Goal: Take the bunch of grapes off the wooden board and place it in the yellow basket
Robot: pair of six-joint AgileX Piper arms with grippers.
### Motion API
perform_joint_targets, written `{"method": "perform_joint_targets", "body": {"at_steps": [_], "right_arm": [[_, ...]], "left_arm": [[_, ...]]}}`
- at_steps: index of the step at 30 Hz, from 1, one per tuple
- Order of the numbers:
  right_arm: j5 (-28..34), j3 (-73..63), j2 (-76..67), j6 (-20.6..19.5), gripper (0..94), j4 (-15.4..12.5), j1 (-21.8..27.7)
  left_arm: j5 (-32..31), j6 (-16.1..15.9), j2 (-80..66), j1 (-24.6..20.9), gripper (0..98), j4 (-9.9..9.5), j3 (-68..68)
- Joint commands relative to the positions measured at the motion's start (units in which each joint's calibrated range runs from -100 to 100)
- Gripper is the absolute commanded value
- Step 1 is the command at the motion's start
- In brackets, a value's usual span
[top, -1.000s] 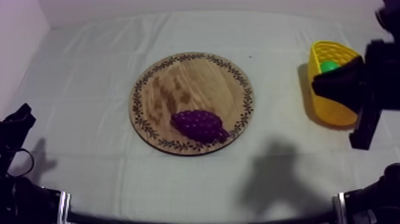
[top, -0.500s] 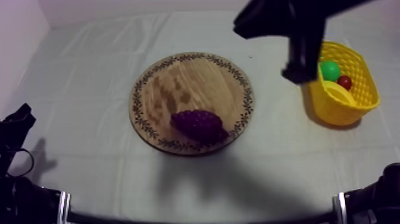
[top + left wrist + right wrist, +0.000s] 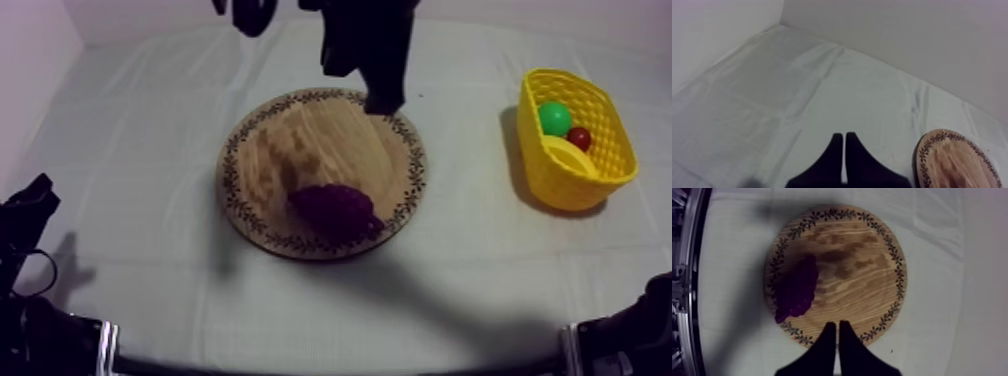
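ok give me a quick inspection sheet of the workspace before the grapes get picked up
surface: table under a creased grey-white cloth
job's things: bunch of grapes lying on the wooden board, toward its near rim; yellow basket at the table's right side
clutter: green fruit, small red fruit and a yellow piece inside the basket
grippers: right gripper shut on nothing, above the board's rim, apart from the grapes; left gripper shut on nothing, over cloth beside the board
cables: nothing seen
surroundings: pale wall behind the table
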Motion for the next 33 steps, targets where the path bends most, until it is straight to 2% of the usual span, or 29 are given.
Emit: {"method": "perform_joint_targets", "body": {"at_steps": [1, 3, 9, 16, 20, 26, 33], "right_arm": [[0.34, -1.82, 2.08, -0.65, 2.8, -0.30, 0.27], [0.41, -2.96, 2.92, -0.77, 10.5, -0.20, 0.45], [0.40, -3.79, 3.77, -0.83, 43.8, 1.01, 0.44], [0.16, -3.76, 3.97, -2.17, 67.6, 1.17, 0.72], [0.03, -3.13, 4.69, -3.34, 75.0, 1.18, 0.68], [-0.71, -0.69, 7.47, -5.01, 80.5, 0.88, 0.98], [-2.90, 4.38, 11.79, -6.56, 80.4, 0.20, 1.36]], "left_arm": [[0.03, -0.01, 0.03, -0.01, 0.0, 0.01, 0.04], [0.03, -0.01, 0.03, -0.01, 0.0, 0.01, 0.04], [0.03, -0.01, 0.03, -0.01, 0.0, 0.01, 0.04], [0.03, -0.01, 0.03, -0.01, 0.0, 0.01, 0.04], [0.03, -0.01, 0.03, -0.01, 0.0, 0.01, 0.04], [0.03, -0.01, 0.03, -0.01, 0.0, 0.01, 0.04], [0.03, -0.01, 0.03, -0.01, 0.0, 0.01, 0.04]]}}
